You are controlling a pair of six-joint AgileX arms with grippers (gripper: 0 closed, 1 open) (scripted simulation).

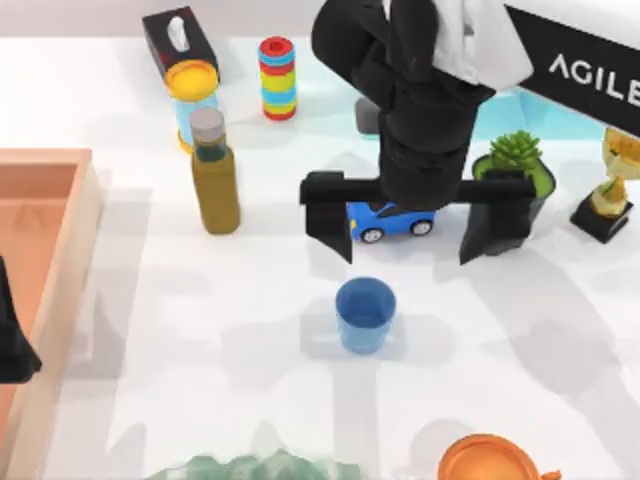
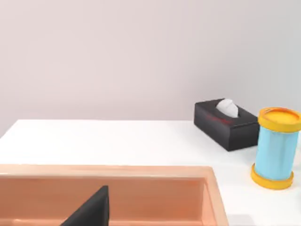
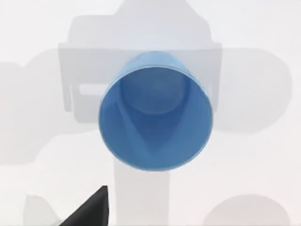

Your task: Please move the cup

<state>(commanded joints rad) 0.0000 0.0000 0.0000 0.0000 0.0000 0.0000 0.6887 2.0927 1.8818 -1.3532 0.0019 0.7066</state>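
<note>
Cup [image 1: 365, 314] stood alone on the white table [image 1: 250, 330], near the middle and a little toward the front, upright with its open mouth facing straight up, so its long axis ran vertical; you could see that plainly in the right wrist view, where the cup [image 3: 155, 117] showed its round rim and the inside of its base from almost directly overhead. Beyond it, your right gripper [image 1: 415, 225] hung above the table with its two fingers [image 1: 328, 225] spread wide, nothing between them, and the gap looked far broader than the cup. By my reading you were in the approach step, with the grasp not yet made. The next move called for bringing that gripper forward and down until the fingers straddled the cup's sides, then closing gently, since a slightly tapered tumbler could slip or tip if pinched too high. Just behind the gripper sat a blue toy car [image 1: 390, 220], close enough that a careless descent might have clipped it. Farther back stood an olive bottle [image 1: 214, 180], an orange-lidded jar [image 1: 192, 100] and a black tissue box [image 1: 178, 42]. Your left gripper [image 1: 15, 340] sat parked at the table's left edge over the wooden tray [image 1: 60, 175]; I couldn't tell how its jaws stood.
</note>
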